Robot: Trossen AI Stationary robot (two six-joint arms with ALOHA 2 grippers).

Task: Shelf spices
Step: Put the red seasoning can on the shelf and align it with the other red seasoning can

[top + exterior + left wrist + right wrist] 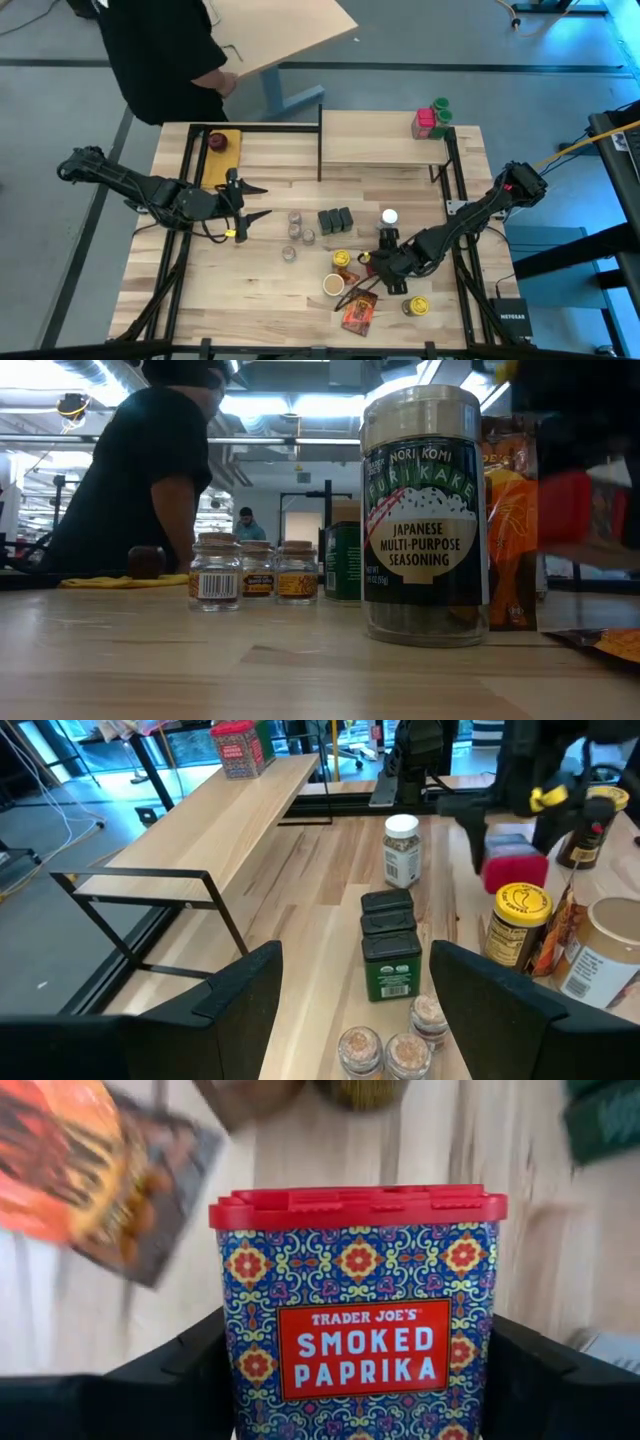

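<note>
The shelf (pixel 375 140), a pale board on a black frame, stands at the table's far right and bears a red box (pixel 424 122) and green-lidded jars (pixel 441 110). Mid-table stand four small jars (pixel 296 234), three dark tins (pixel 336 220) and a white-lidded jar (pixel 389 218). Yellow-lidded jars (pixel 342 259), a tan-lidded jar (pixel 333 285) and an orange packet (pixel 358 313) lie nearer. My right gripper (pixel 380 262) is shut on a red-lidded smoked paprika tin (pixel 355 1310) above these. My left gripper (pixel 258 201) hovers open at the left, apart from everything. My right gripper pinches the paprika tin by its two narrow sides (pixel 232 1380), toward the bottom end, between its two fingers (pixel 165 1385). The fingers slant steeply down from above and lie along the tin. The tin is lifted clear of the table, its red lid (pixel 515 872) pointing down.
A person in dark clothes (pixel 165 55) stands at the table's far left corner. A dark red round thing sits on a yellow pad (pixel 220 142) there. Black frame rails (pixel 190 180) run along both side edges. Bare wood lies between my left gripper and the jars.
</note>
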